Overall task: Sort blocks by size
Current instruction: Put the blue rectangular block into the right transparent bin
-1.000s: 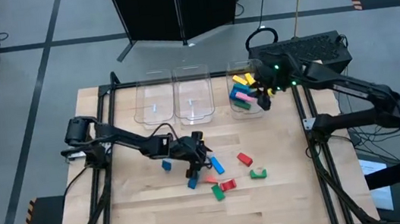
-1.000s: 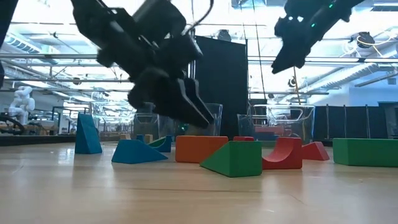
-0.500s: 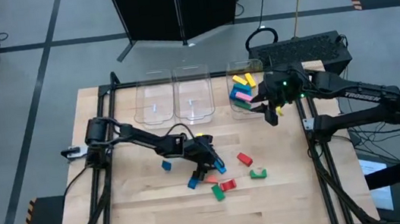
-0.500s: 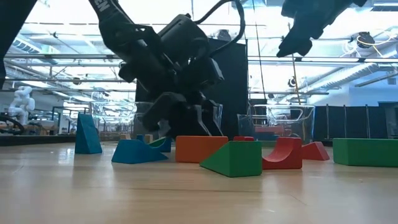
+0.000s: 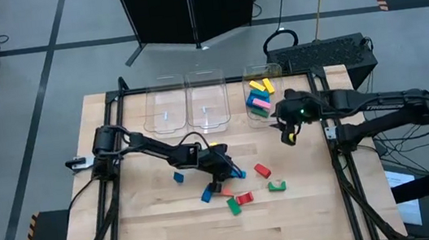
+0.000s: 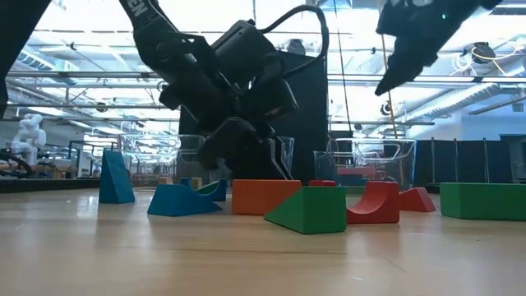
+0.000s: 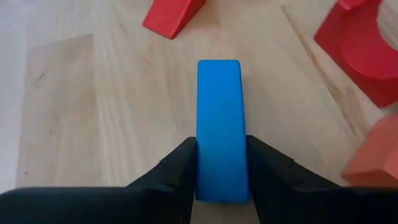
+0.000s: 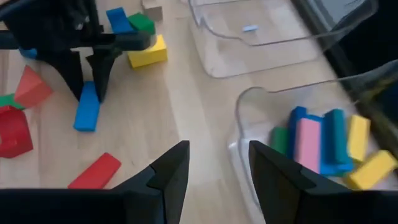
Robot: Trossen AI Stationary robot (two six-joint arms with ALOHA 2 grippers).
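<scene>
A flat blue block [image 7: 219,118] lies on the wooden table [image 5: 154,226] among several loose blocks: red [image 5: 262,170], green [image 5: 232,206], blue [image 5: 178,176] and yellow [image 8: 148,52] ones. My left gripper [image 7: 221,146] is low over the table's middle [image 5: 225,174] and shut on this blue block. My right gripper [image 8: 214,165] hangs open and empty in the air [image 5: 286,134], just in front of the rightmost clear bin [image 5: 264,118]. My left gripper pinches the blue block's two long sides [image 7: 205,155] between its two fingers, at the end nearest the wrist. The fingers slant down and lie along the block. The block rests flat on the table.
Three clear bins stand in a row at the table's far side: two empty ones [image 5: 164,110] [image 5: 207,104], and the rightmost holding yellow, pink, blue and green blocks [image 8: 317,143]. In the low view an orange block [image 6: 265,197] and a green wedge [image 6: 311,210] lie in front.
My left gripper has sunk toward the loose blocks and its fingers have shut on the blue block, which stays on the table. My right gripper has swung away from over the rightmost bin toward the table's near edge, staying open.
</scene>
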